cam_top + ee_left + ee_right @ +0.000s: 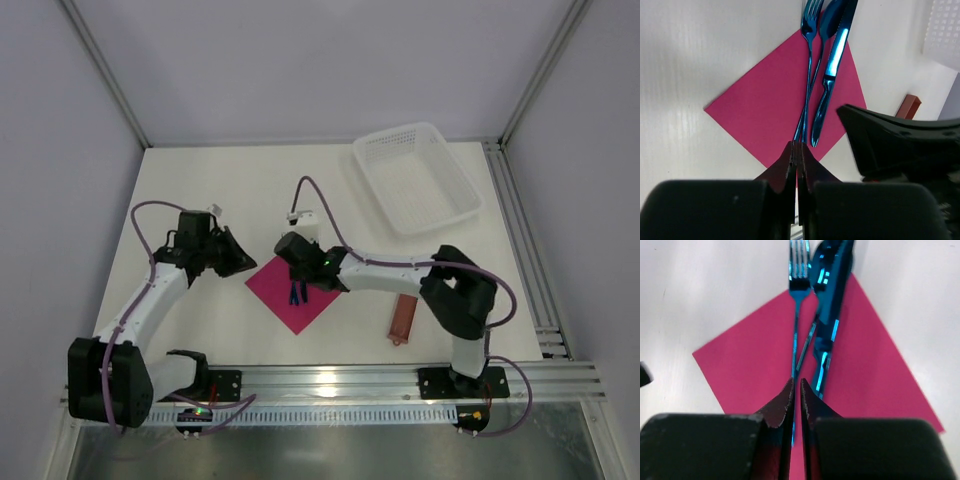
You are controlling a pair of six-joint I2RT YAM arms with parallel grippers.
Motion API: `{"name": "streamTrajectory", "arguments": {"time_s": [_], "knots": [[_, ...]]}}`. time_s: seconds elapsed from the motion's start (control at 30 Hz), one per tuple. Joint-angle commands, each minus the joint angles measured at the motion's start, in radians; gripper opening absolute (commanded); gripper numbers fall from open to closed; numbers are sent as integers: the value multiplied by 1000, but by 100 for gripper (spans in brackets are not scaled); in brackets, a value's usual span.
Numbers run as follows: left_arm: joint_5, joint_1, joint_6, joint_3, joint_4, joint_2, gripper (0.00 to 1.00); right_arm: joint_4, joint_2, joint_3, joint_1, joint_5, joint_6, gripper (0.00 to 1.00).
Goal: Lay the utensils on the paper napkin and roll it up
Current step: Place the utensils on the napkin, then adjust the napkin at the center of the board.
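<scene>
Left end effector: jaws closed to a slit; whether any paper sits between them cannot be confirmed. Seen from overhead, it stands just beside the left corner of the paper napkin.

Right end effector: likewise narrow, nothing evidently held, above the napkin's far half.

Utensils: lying together on the napkin, long axis along its near-to-far diagonal, heads overhanging the far corner.

Judgement: rolling must run across that axis, from a side corner. The left end effector is nearer the left one.
</scene>
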Motion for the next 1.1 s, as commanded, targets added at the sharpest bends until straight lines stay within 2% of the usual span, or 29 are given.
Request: {"name": "streamTrajectory", "arguments": {"time_s": [0.0,0.13,0.37,0.53,1.07], "knots": [[68,-37,-3,6,87,79,0,3,-189,-123,-47,-113,2,9],[30,-80,-37,23,138,163,0,54,-289,-299,-101,-175,-16,9],[-24,-126,-53,97,185,321,0,178,-315,-434,-176,-245,-41,6],[-45,-140,-56,147,198,407,0,194,-291,-450,-184,-245,-61,6],[-104,-208,-71,196,212,539,0,189,-265,-483,-192,-225,-70,4]]}}
